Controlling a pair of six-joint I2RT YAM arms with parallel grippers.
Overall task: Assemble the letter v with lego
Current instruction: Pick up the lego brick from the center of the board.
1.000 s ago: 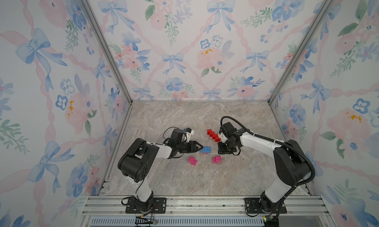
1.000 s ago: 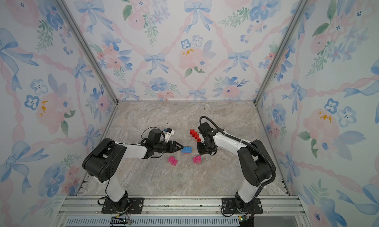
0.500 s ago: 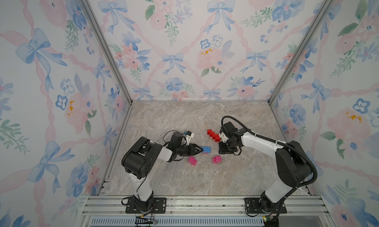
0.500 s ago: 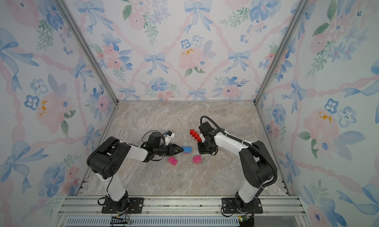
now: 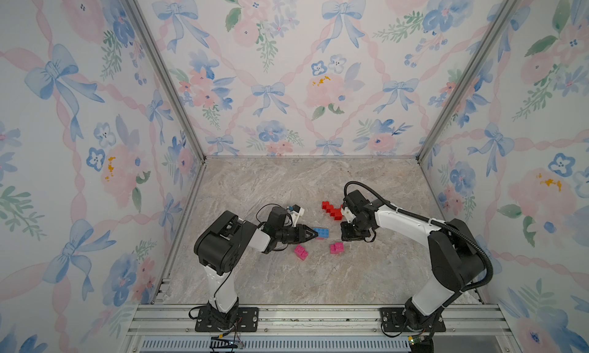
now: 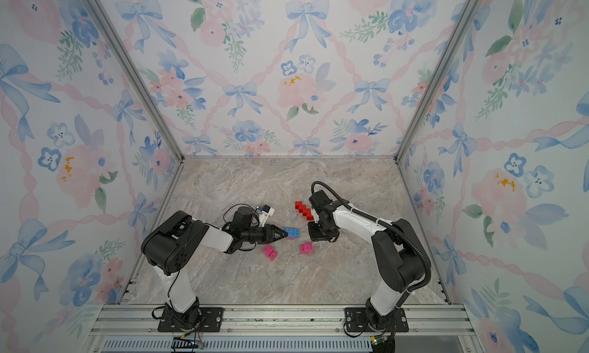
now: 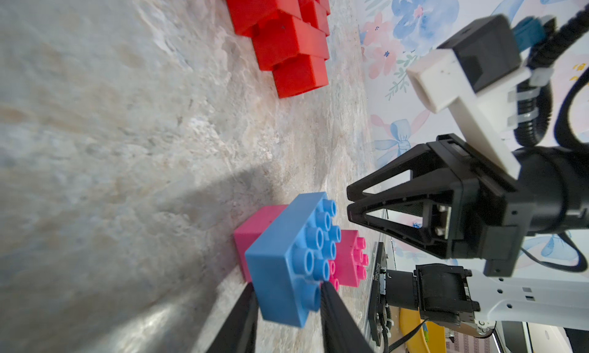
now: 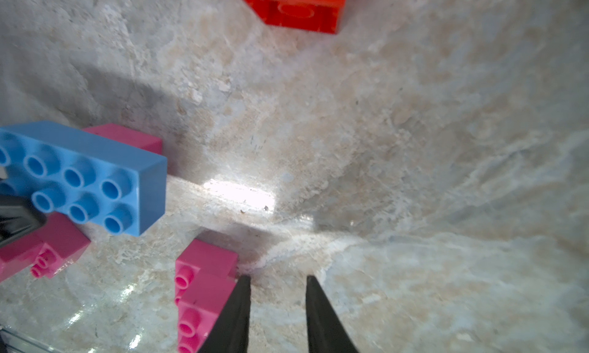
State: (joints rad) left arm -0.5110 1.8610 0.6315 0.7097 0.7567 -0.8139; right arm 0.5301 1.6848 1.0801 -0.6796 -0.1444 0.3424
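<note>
left gripper [image 7: 287, 289] fingers pinch blue brick [image 7: 280, 249]; right gripper [image 8: 275, 279] fingers nearly together, beside pink brick [image 8: 204, 271]

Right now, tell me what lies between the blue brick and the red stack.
Nothing: only bare floor separates the blue brick from the red stack. The left wrist view shows it best; both top views agree.

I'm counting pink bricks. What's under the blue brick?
A pink brick shows beneath the blue brick, poking out on one side. How far it runs underneath, and whether another sits there, is covered.
</note>
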